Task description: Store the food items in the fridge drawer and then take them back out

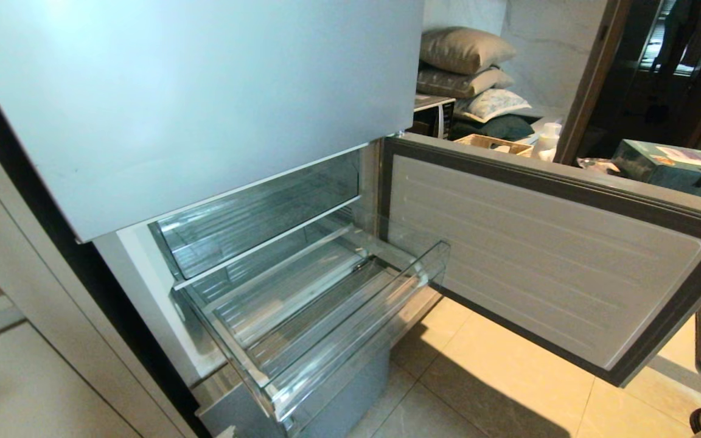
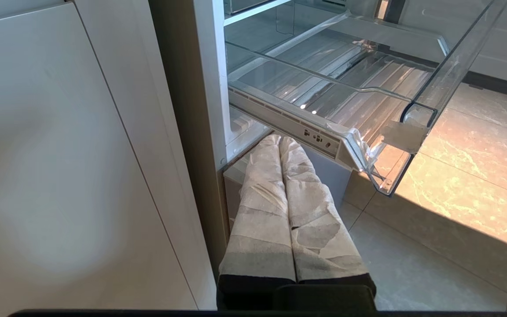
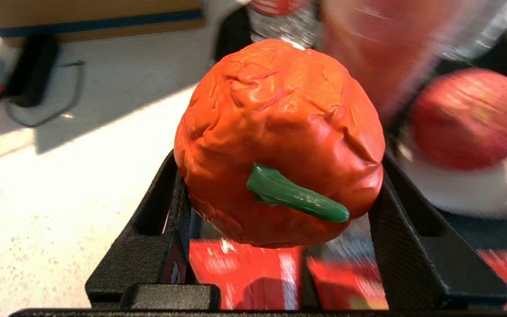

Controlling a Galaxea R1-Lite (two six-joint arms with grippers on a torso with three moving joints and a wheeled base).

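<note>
Right now the right end effector (image 3: 280, 193) grips the red pepper (image 3: 280, 141), green stem (image 3: 295, 193) facing the wrist, its black fingers (image 3: 405, 229) pressed on either side. Behind it sits a pinkish-red fruit (image 3: 471, 119) on something white. Meanwhile the clear drawer (image 1: 350, 328) stands pulled out below the fridge door (image 1: 545, 255). Beneath it, the left end effector (image 2: 286, 185) hangs with wrapped fingers (image 2: 262, 211) pressed together.

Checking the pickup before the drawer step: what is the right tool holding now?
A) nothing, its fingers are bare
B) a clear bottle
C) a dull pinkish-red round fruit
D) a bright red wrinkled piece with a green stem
D: in the right wrist view the right tool has its black fingers closed on both sides of the bright red piece with a green stem, while the pinkish-red round fruit sits apart behind it.
</note>
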